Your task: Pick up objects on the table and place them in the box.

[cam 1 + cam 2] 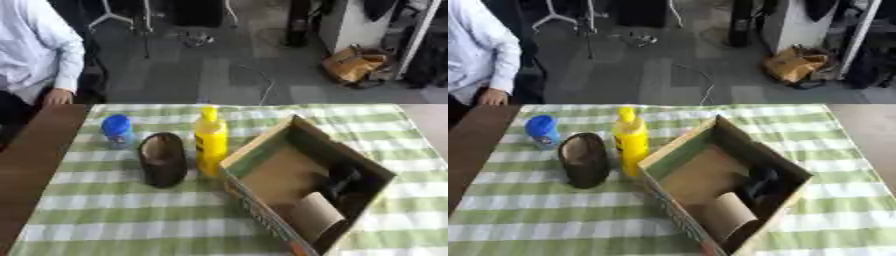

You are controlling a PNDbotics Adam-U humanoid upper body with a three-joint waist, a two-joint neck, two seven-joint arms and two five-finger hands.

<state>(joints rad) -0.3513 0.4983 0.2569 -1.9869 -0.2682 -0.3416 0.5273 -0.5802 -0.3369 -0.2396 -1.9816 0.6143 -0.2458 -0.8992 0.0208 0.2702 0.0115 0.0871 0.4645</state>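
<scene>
An open cardboard box (pixel 262 150) stands on the green-and-white checked tablecloth (pixel 114 210) right of centre. Inside it lies a dark object (pixel 343 182) by the far right wall, with a brown flap or tube (pixel 313 212) at the near end. A yellow squeeze bottle (pixel 210 141) stands upright against the box's left side. Left of the bottle lies a dark brown slipper-like object (pixel 163 159). A small container with a blue lid (pixel 116 131) stands further left. Neither of my hands shows in either view.
The brown table edge (pixel 35 150) runs bare along the left of the cloth. A person in a light shirt sits at the far left corner, a hand (pixel 58 96) near the table's edge. Bags and stands lie on the floor beyond.
</scene>
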